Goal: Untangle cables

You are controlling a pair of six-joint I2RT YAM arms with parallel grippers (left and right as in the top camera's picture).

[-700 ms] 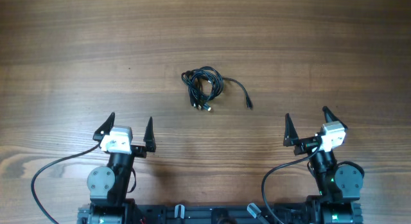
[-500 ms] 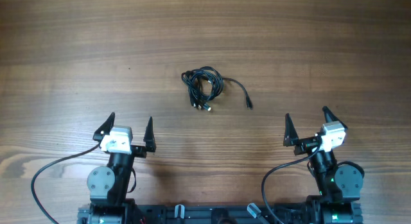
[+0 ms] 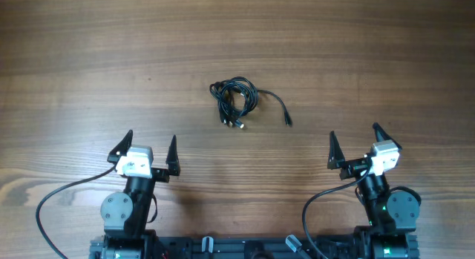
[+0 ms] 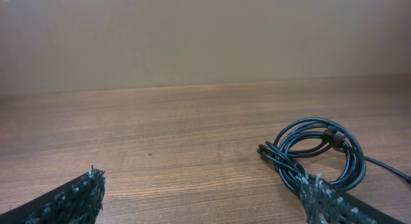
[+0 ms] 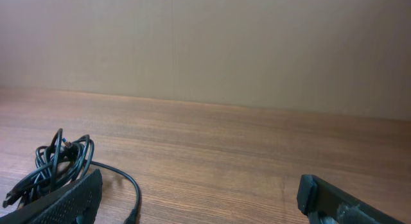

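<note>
The cables (image 3: 235,100) lie as a small knotted black bundle on the wooden table, with one loose end and plug (image 3: 287,120) trailing to the right. The bundle also shows at the right of the left wrist view (image 4: 319,152) and at the left of the right wrist view (image 5: 58,165). My left gripper (image 3: 148,148) is open and empty, near the front edge, left of and below the bundle. My right gripper (image 3: 355,144) is open and empty, near the front edge, right of and below the bundle. Neither gripper touches the cables.
The wooden table (image 3: 371,51) fills the view. Thicker black arm wires (image 3: 52,200) curve beside the arm bases at the front edge. A plain beige wall (image 4: 205,38) stands behind the table's far edge.
</note>
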